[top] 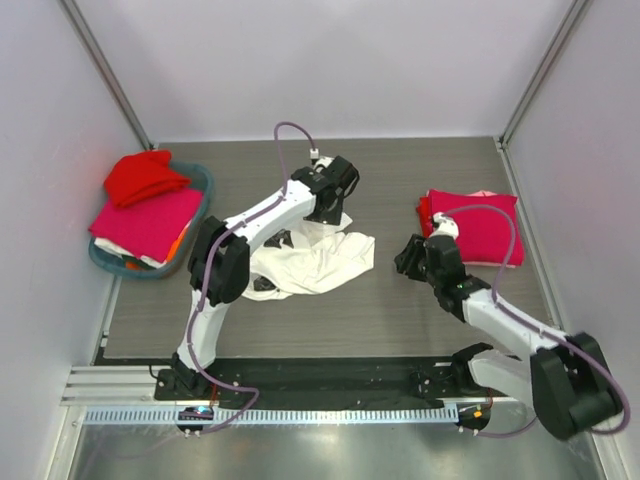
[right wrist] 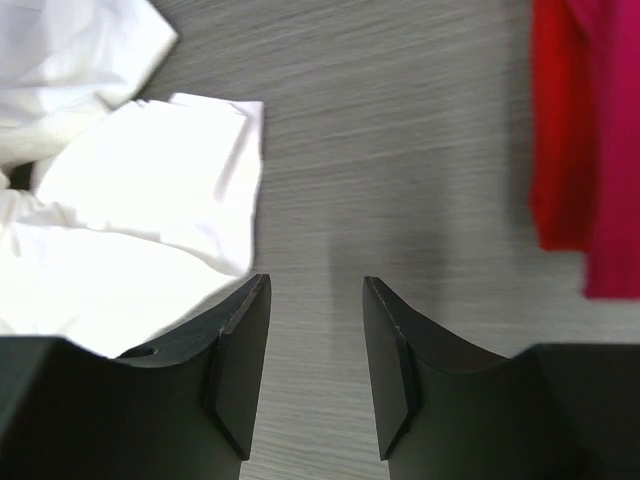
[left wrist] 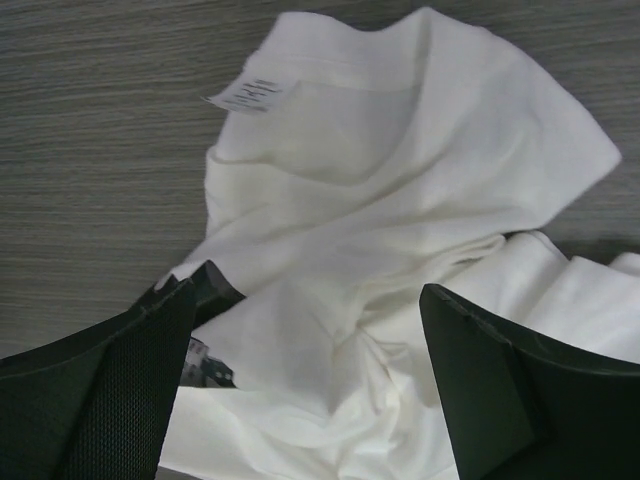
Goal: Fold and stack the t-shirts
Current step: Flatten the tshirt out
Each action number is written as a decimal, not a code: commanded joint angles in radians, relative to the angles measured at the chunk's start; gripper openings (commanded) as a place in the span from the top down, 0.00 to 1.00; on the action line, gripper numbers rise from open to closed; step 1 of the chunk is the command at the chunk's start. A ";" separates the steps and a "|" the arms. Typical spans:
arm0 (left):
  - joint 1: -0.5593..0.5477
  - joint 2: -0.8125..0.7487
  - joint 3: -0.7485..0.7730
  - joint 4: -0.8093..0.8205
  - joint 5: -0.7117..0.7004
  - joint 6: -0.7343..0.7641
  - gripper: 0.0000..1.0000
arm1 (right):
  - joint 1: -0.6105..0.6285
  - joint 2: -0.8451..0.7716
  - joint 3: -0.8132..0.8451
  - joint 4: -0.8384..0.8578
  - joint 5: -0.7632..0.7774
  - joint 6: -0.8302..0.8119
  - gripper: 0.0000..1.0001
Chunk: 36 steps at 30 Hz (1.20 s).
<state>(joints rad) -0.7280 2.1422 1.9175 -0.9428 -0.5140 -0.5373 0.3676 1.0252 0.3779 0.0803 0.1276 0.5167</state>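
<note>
While the white t-shirt (top: 320, 262) lies crumpled mid-table, I see the left gripper (top: 332, 212) hanging over its far edge, jaws spread wide with nothing clamped. On the left wrist cam, the fingers (left wrist: 120, 390) sit either side of bunched white cloth. The neck label (left wrist: 250, 93) is face up further out, and a bit of dark print (left wrist: 205, 365) shows by the left finger. I can't tell if the tips touch the cloth. The right gripper (top: 408, 255) is open too and empty, over bare table (top: 400, 310) between the white shirt and the folded stack (top: 480, 228) at right. That stack is a magenta tee (right wrist: 610, 150) on top with a red tee (right wrist: 555, 130) edge showing beneath. The teal basket (top: 203, 180) far left holds a crumpled red shirt (top: 145, 177) and a flat magenta shirt (top: 150, 222).
</note>
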 commanded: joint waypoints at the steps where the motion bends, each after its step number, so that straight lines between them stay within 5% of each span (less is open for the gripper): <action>1: 0.065 -0.042 0.015 -0.021 -0.001 0.031 0.07 | 0.011 0.113 0.145 0.036 -0.115 0.095 0.52; 9: 0.177 -0.071 -0.043 0.036 0.219 0.020 0.07 | 0.021 0.442 0.366 -0.046 -0.155 0.143 0.59; 25: 0.208 -0.125 -0.198 0.148 0.311 -0.015 0.06 | 0.134 0.656 0.519 -0.214 0.036 0.203 0.66; 28: 0.210 -0.133 -0.227 0.180 0.347 -0.012 0.06 | 0.140 0.684 0.545 -0.215 0.017 0.207 0.76; 29: 0.210 -0.133 -0.241 0.194 0.356 -0.012 0.07 | 0.146 0.687 0.553 -0.215 0.012 0.204 0.86; 31: 0.211 -0.120 -0.248 0.200 0.381 -0.012 0.13 | 0.148 0.673 0.567 -0.220 0.018 0.203 0.99; 33: 0.219 -0.110 -0.250 0.197 0.387 -0.016 0.30 | 0.148 0.615 0.573 -0.252 0.081 0.207 0.99; 34: 0.222 -0.107 -0.250 0.193 0.372 -0.035 0.47 | 0.148 0.584 0.570 -0.264 0.110 0.207 0.99; 36: 0.243 -0.113 -0.258 0.187 0.348 -0.049 0.61 | 0.148 0.526 0.567 -0.304 0.188 0.203 0.99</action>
<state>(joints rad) -0.5102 2.0682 1.6650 -0.7799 -0.1627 -0.5690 0.5098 1.6619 0.9127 -0.1795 0.1883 0.7139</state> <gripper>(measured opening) 0.435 0.023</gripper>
